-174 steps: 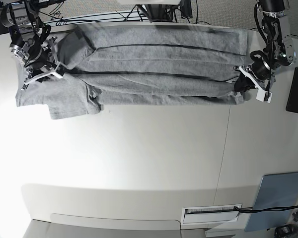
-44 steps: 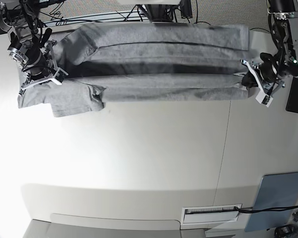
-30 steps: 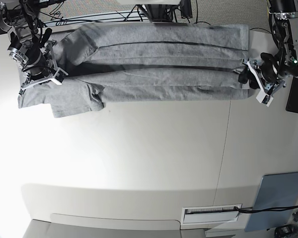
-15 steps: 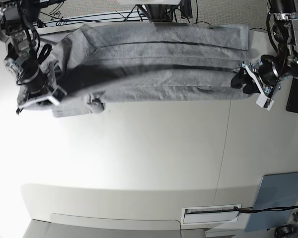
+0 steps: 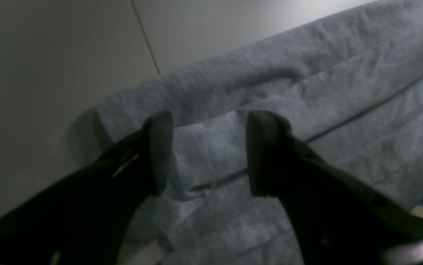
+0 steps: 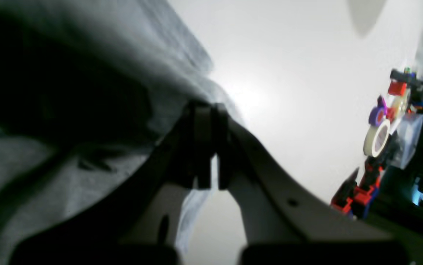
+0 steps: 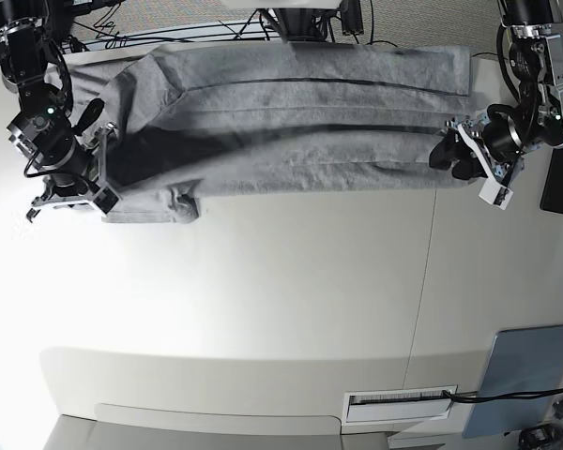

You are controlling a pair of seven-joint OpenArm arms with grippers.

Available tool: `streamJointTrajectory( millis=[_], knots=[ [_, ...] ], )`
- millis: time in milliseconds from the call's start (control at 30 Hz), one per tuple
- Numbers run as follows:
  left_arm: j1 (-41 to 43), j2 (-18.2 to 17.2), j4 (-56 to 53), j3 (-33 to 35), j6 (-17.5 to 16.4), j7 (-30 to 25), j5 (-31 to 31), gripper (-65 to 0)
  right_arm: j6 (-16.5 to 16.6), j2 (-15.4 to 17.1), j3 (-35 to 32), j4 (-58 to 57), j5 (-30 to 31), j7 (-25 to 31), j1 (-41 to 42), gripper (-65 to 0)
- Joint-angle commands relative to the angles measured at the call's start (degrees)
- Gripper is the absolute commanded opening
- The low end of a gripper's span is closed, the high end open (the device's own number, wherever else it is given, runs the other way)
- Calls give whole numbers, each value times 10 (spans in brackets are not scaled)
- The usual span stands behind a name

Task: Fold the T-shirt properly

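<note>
R end effector pinching T-shirt

No legible txt or labels anywhere.

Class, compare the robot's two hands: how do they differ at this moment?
The left hand stands open with grey cloth showing between its jaws; the right hand is shut, pinching the T-shirt. In the base view, left sits at the shirt's right end, right at its left. Both work the same shirt.
</note>
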Motion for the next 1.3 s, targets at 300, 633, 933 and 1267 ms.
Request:
streamJointTrajectory(
  millis=[300,633,933,1267],
  knots=[
    [-4,-9,10,-5,-2,-14,21,-323,-5,73,6,31,-6,-36,-40,-650],
    [-2,-9,10,-5,0,-16,23,-323,-5,86,6,87,-14,-50,-120,-650],
    [-1,-9,10,-5,0,-23,23,-323,-5,85,6,86,-25,-37,-157,-650],
    [-1,-9,10,-5,0,-23,23,-323,30,85,6,86,-25,-42,-157,-542]
  ],
)
